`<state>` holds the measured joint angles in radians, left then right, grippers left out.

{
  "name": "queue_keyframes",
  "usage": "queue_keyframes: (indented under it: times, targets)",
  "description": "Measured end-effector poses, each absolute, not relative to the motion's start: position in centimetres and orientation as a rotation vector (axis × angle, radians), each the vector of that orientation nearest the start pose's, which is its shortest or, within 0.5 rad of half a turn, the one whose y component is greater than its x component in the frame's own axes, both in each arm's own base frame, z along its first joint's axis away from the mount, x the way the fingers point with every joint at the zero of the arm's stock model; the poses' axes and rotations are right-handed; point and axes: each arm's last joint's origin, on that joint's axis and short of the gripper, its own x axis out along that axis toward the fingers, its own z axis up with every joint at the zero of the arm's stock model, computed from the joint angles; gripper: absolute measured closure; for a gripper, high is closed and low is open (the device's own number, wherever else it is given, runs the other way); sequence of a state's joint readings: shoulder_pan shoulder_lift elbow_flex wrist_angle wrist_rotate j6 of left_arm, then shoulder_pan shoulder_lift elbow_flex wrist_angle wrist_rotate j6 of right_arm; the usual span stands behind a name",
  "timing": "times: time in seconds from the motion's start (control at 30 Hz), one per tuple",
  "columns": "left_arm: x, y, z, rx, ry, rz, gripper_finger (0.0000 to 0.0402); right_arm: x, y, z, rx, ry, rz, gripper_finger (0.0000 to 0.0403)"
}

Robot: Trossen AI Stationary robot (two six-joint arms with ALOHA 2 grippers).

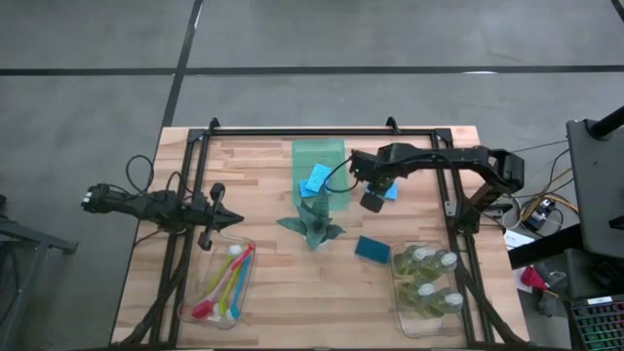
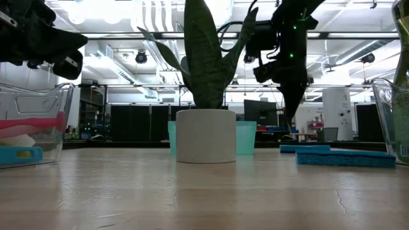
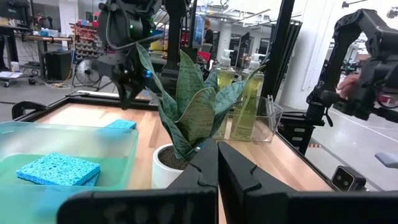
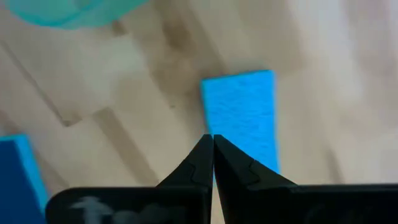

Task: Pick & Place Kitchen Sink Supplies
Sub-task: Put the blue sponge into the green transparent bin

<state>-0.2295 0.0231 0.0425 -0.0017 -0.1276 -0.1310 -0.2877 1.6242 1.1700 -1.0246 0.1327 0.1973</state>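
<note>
The right end effector (image 4: 212, 144), fingers pressed together and empty, hangs directly above a blue sponge (image 4: 242, 115) lying lengthwise along its reach on the counter (image 1: 273, 263).

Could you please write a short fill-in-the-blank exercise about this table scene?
1. The soap bottles stand in a clear ____.
2. The potted plant stands beside the green ____.
3. The right pincer hangs above a ____ sponge lying on the table.
4. The brushes lie in the bin nearest the ____ arm.

Missing words: bin; tray; blue; left
</note>
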Motion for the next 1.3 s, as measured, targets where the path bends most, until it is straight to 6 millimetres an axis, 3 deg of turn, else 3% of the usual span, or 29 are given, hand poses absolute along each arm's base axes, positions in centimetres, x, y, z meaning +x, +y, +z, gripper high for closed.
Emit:
queue_keyframes:
  times: [0.2, 0.53, 0.67, 1.3]
  targets:
    - [9.5, -1.8, 17.6, -0.134, -0.01, -0.103, 0.0401, 27.2, -7.5, 20.0, 0.262, 1.492, -0.413, 0.0374]
    - [9.5, -1.8, 17.6, -0.134, -0.011, -0.103, 0.0401, 26.6, -6.7, 17.1, 0.1, 1.469, -0.458, 0.0241]
    - [9.5, -1.8, 17.6, -0.134, -0.011, -0.103, 0.0401, 26.4, -6.7, 16.4, 0.064, 1.46, -0.485, 0.021]
    - [9.5, -1.8, 17.6, -0.134, -0.011, -0.103, 0.0401, 25.0, -6.6, 14.0, -0.03, 1.466, -0.535, 0.0195]
